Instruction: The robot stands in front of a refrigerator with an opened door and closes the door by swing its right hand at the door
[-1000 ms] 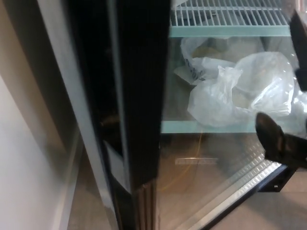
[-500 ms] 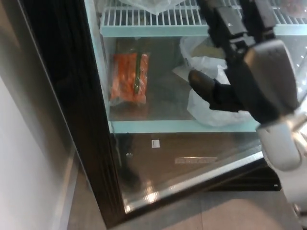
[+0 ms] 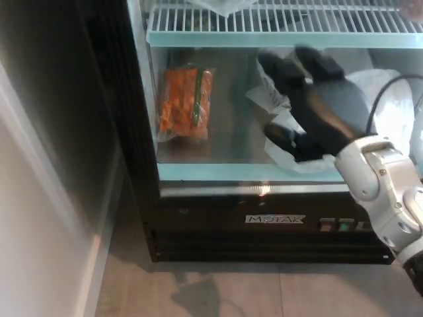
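Note:
The refrigerator's glass door (image 3: 228,190) lies flush against the cabinet, its lower edge a pale strip above the black base (image 3: 198,238) with the MOTAK label (image 3: 274,218). My right hand (image 3: 310,109) comes in from the right, black fingers spread and moving quickly in front of the glass with nothing held. Its white wrist (image 3: 383,178) is at the lower right. Behind the glass I see a bag of carrots (image 3: 185,102), white plastic bags (image 3: 390,99) and a wire shelf (image 3: 277,20) above them. My left hand does not show.
A pale wall (image 3: 33,218) with a skirting board runs down the left, close to the refrigerator's dark side (image 3: 99,99). Grey floor tiles (image 3: 231,290) lie in front of the base. A thin black cable (image 3: 386,89) loops by my right wrist.
The door has swung from standing open across the left of the picture to flat against the cabinet. My right hand followed it in and is still moving in front of the glass.

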Tool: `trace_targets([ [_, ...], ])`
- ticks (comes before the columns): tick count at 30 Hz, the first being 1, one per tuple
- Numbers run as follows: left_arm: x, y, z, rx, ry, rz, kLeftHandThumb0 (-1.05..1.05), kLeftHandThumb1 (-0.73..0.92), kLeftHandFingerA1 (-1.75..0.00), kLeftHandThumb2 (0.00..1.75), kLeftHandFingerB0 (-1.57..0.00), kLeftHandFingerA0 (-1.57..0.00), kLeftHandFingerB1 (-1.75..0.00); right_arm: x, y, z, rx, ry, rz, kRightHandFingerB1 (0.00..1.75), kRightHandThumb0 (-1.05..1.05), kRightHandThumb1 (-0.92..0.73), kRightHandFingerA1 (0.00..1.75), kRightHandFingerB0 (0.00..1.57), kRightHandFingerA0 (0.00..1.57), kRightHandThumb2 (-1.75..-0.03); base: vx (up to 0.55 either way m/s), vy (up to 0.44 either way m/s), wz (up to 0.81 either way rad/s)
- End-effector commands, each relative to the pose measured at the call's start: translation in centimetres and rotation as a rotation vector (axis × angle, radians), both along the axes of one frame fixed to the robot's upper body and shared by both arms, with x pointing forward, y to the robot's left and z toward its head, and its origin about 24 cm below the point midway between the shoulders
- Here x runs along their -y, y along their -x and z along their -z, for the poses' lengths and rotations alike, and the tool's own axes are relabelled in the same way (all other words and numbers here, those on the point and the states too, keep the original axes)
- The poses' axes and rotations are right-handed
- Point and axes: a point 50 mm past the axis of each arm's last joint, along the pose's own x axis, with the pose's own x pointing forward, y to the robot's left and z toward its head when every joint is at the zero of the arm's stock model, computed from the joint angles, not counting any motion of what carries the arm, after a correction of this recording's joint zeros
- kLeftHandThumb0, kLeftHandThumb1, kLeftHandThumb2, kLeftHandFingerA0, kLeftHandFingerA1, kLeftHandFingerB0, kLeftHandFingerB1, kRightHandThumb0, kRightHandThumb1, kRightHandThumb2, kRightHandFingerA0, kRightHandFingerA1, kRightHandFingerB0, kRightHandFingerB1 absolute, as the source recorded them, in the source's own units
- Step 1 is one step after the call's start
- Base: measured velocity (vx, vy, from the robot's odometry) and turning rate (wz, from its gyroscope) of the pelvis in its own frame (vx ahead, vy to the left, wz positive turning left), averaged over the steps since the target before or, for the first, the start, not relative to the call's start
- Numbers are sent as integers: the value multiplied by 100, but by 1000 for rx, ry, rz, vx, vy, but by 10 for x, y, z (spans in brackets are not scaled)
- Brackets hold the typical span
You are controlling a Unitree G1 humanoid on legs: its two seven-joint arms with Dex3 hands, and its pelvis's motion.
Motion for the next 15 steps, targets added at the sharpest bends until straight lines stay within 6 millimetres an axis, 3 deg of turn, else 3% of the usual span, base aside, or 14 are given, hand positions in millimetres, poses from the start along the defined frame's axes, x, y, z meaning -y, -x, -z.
trace_targets([
  [1,-6,-1,-4,-7,-27,35,-50,61,-53,93,-27,-38,-46,73,13,64,-358,185,191,26,-79,-74,24,7,7,-104,0,0,0],
  [5,-5,-3,-4,-3,-22,40,-49,61,-53,92,-26,-37,-46,85,32,81,-386,172,161,29,-80,-75,26,9,6,-106,0,0,0],
  [8,-5,-3,-4,-4,-23,41,-49,61,-53,92,-26,-37,-46,86,33,81,-389,170,158,29,-80,-75,26,9,6,-106,0,0,0],
  [10,-5,-3,-4,-7,-27,35,-46,59,-55,94,-25,-39,-47,99,53,98,-420,137,166,39,-72,-70,35,6,3,-105,0,0,0],
  [11,-6,-3,-4,-10,-31,38,-49,61,-53,94,-26,-38,-46,108,64,108,-447,120,184,26,-72,-91,25,14,12,-69,0,0,0],
  [12,-6,-3,-4,-13,-35,43,-49,61,-53,94,-26,-38,-46,116,75,116,-475,104,205,26,-72,-91,25,14,12,-69,0,0,0],
  [15,-6,-3,-4,-13,-36,44,-49,61,-53,94,-26,-38,-46,117,77,117,-479,100,205,26,-72,-91,25,14,12,-69,-17,-2,3],
])
